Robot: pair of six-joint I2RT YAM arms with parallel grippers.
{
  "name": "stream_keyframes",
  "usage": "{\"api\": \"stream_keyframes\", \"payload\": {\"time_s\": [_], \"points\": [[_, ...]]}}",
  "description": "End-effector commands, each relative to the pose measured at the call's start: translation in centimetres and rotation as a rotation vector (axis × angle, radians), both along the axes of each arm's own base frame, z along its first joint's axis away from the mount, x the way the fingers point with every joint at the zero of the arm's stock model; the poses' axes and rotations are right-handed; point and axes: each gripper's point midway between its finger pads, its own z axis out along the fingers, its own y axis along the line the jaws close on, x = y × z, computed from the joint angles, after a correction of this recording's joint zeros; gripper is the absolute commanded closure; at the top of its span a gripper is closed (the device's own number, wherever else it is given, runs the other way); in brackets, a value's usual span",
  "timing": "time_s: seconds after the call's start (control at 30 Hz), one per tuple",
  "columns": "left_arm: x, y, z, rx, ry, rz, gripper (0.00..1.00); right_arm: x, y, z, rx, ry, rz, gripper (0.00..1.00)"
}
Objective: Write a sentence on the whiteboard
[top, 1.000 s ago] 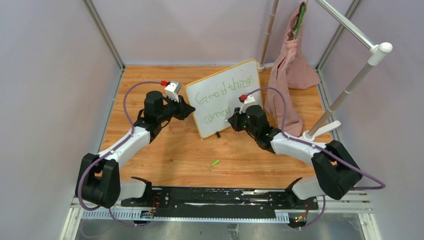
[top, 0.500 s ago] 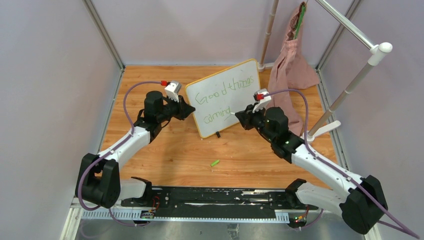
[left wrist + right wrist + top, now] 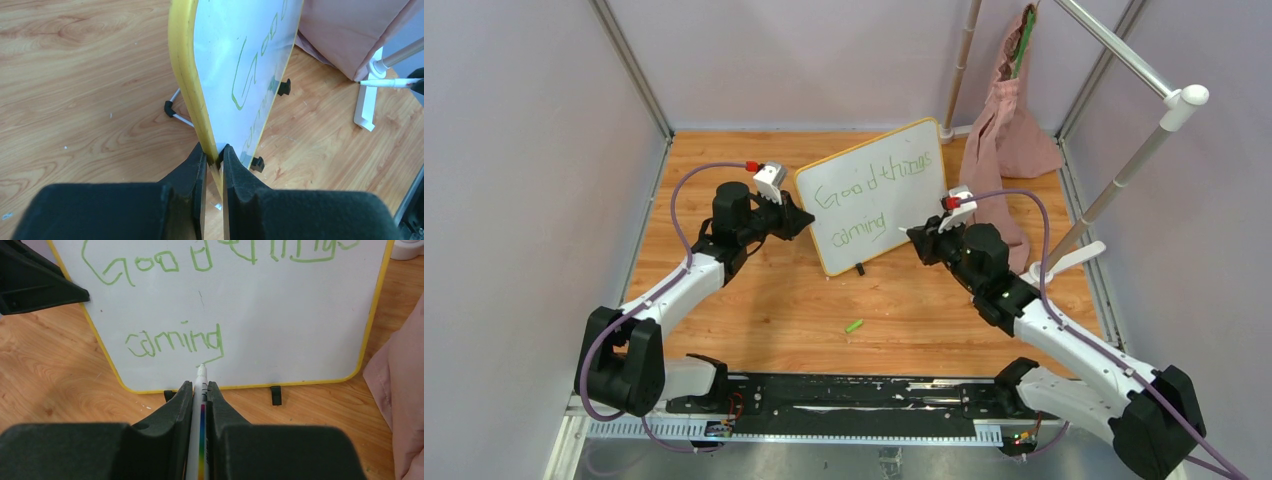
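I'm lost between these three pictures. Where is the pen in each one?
Top view: the pen is right of centre, pointing at the whiteboard.
Left wrist view: the pen lies at the far right edge.
Right wrist view: the pen is bottom centre, held by the right gripper.
Shared landmark: the whiteboard with green writing, in all three.

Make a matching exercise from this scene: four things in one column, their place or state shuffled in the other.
1 left gripper
2 right gripper
3 small green piece
4 pink bag

A lying loose on the wooden table
B shut on the marker
C right of the whiteboard
D shut on the whiteboard's yellow edge

Pairs: 1-D, 2-B, 3-A, 4-C
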Motion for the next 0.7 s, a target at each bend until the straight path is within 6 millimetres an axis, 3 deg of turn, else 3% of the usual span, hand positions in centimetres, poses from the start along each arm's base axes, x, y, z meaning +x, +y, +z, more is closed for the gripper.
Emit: {"api": "stream_keyframes", "payload": {"time_s": [0.0,0.23,0.43,0.67], "points": [[0.6,1.3,-0.7,0.089,-0.038,0.046,1.00,1.7,-0.6,-0.4,0.017,-0.017,-0.058,1.00],[0.5,1.4,-0.6,0.089,-0.040,0.050,1.00,3.3,0.3,-1.0,0.052,-0.039,-0.073,1.00],[0.6,1.4,-0.6,0.088,-0.040,0.052,1.00,4.7,-1.0,-1.5,0.133,-0.071,-0.166,1.00],[0.6,1.4,-0.5,0.089,-0.042,0.055,1.00,5.1,-0.5,-3.0,0.112,-0.048,-0.128,1.00]]}}
